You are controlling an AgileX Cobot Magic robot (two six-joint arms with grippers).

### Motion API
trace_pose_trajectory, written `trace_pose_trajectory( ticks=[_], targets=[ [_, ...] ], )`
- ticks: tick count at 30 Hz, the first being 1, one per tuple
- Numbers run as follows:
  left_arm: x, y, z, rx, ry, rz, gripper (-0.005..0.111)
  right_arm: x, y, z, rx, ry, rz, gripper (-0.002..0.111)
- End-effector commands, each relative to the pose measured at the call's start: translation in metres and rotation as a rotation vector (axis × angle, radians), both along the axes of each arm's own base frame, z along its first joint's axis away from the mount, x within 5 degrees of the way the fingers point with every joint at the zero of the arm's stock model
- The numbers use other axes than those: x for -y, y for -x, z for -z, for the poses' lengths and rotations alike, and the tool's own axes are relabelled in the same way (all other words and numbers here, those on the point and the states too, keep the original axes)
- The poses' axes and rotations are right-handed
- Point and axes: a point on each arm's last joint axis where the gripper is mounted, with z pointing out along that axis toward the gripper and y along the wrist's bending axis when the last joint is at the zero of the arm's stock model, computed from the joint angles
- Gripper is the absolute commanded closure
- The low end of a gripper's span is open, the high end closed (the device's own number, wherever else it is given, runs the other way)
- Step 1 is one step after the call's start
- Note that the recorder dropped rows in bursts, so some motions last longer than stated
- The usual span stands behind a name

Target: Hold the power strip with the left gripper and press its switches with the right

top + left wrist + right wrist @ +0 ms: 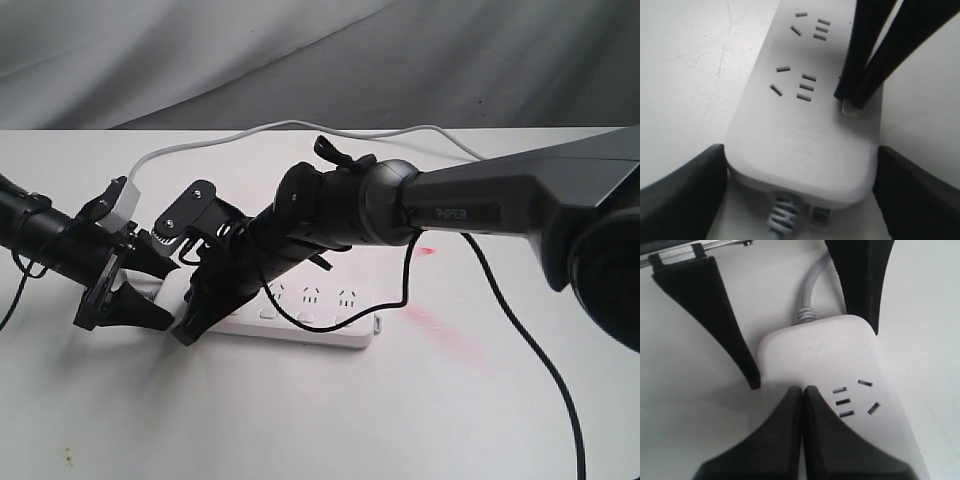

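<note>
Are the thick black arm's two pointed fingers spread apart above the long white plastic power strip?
No, the right gripper is closed, tips together on the power strip.

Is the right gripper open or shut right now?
Shut. The right gripper has its tips together, on a switch of the strip.

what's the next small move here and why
Probably press straight down: the thick black right gripper, jaws shut, rests on the small white end switch, and the slim black left gripper holds the long white plastic power strip.
</note>
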Motion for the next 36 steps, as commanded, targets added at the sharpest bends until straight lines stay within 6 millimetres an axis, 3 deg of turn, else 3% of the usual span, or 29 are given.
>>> trace_pose_trajectory(
  ticks=[1,27,33,36],
  targets=[
    [-0.002,0.010,0.020,-0.054,-0.087,0.048,0.044,0.015,0.015,0.046,-0.111,0.161,-0.112,0.108],
    [-0.002,0.010,0.020,-0.054,-0.086,0.047,0.044,0.016,0.016,0.045,-0.124,0.165,-0.102,0.108],
    [-0.002,0.010,0.020,-0.054,-0.086,0.047,0.044,0.007,0.009,0.032,-0.131,0.134,-0.102,0.108],
    [-0.002,0.010,0.020,-0.054,-0.086,0.047,0.044,0.010,0.008,0.039,-0.124,0.182,-0.103,0.108]
  ],
)
